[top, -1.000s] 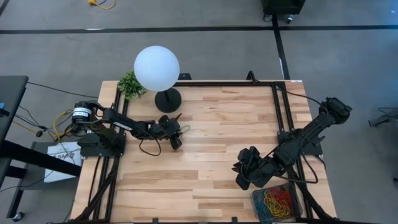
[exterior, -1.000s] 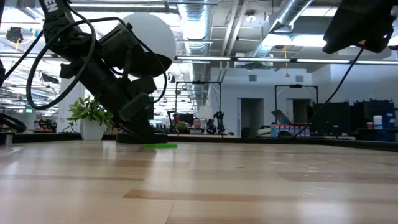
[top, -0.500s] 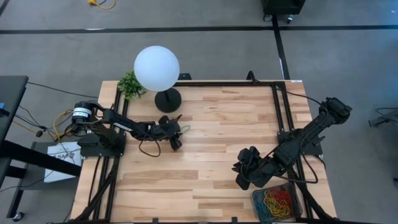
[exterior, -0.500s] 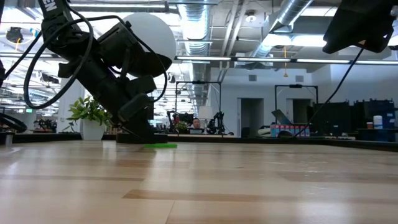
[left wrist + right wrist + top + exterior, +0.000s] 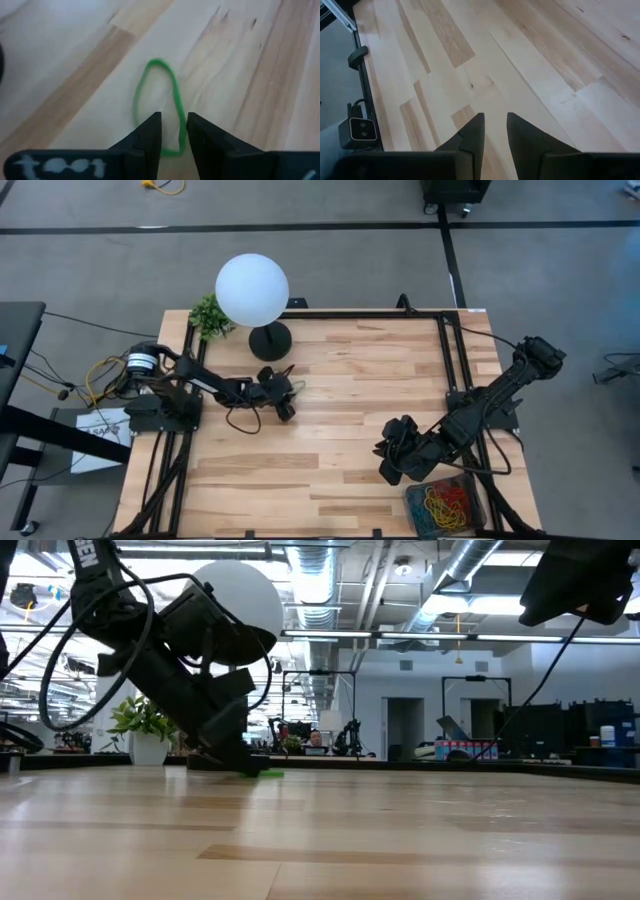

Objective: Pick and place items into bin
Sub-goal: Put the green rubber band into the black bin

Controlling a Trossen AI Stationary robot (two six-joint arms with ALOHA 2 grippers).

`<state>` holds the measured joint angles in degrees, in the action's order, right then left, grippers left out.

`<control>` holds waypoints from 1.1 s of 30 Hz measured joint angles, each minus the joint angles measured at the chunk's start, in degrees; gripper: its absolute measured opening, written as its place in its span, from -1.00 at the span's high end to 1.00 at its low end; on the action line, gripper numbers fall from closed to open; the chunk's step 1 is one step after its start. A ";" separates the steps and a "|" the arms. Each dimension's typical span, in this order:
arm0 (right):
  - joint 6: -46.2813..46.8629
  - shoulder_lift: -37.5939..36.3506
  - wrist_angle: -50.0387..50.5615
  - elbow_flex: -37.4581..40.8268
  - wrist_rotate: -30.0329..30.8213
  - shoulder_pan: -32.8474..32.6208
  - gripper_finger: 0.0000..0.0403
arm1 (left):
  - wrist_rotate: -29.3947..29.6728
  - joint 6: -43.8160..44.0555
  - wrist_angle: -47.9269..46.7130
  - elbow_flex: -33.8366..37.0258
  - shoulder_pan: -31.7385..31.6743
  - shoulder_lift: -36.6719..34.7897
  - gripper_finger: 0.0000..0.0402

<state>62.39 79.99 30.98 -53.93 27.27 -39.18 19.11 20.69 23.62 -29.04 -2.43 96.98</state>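
Reaching low — left gripper (image 5: 173, 131): down at the table surface near the lamp's base, its two dark fingers (image 5: 148, 135) drawn close with only a narrow slit between them.
Left gripper's contact: the fingertips straddle one side of the green rubber band (image 5: 159, 103); the strand runs into the slit, but whether it is actually pinched cannot be told.
Green rubber band: a thin oval loop lying flat on the pale wood, most of it stretching ahead of the fingers; in the low view it shows as a green sliver (image 5: 270, 774) at the foot of the gripper.
Left arm: stretched across the table's left part, the gripper (image 5: 284, 401) tilted down toward the boards.
Right gripper (image 5: 494, 126): hanging above bare wood, fingers nearly together with a slim gap — nothing between them.
Right arm: folded at the table's right front, its gripper (image 5: 392, 461) just beside the bin.
Bin (image 5: 479, 498): dark mesh tray at the right front corner of the table.
Items in the bin: a tangle of rubber bands (image 5: 446, 504), red and yellow among them, lying inside.
Lamp (image 5: 252, 289): white globe on a black base, at the table's far-left area, with a small green plant (image 5: 209, 316) next to it.
Table (image 5: 340, 410): light wooden planks in a black frame.
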 joint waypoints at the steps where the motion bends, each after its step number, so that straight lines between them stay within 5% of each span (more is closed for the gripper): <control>1: 0.00 0.00 -0.01 0.00 0.00 0.01 0.62 | 0.45 -0.45 1.67 -0.06 0.04 1.50 0.56; 9: -1.79 0.00 -0.15 0.00 0.09 0.01 0.62 | 2.21 0.00 4.88 -0.28 0.42 5.68 0.60; 15: -2.84 0.00 -0.30 0.00 1.36 0.00 0.62 | 3.08 0.21 6.84 -0.15 2.13 6.05 0.95; 19: -2.84 0.00 -1.03 0.00 1.36 0.02 0.62 | 3.71 0.66 10.75 -0.14 3.85 6.16 0.99; 29: -2.89 0.00 -3.80 0.02 1.33 2.07 0.62 | -14.68 0.60 23.30 -7.29 15.79 3.72 1.00; 33: -2.89 0.00 -4.30 0.02 1.31 3.68 0.62 | -13.20 -2.78 22.11 -12.44 22.41 3.66 1.00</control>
<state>59.51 79.99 26.68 -53.91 28.58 -35.50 5.91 17.91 45.73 -41.48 19.98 100.64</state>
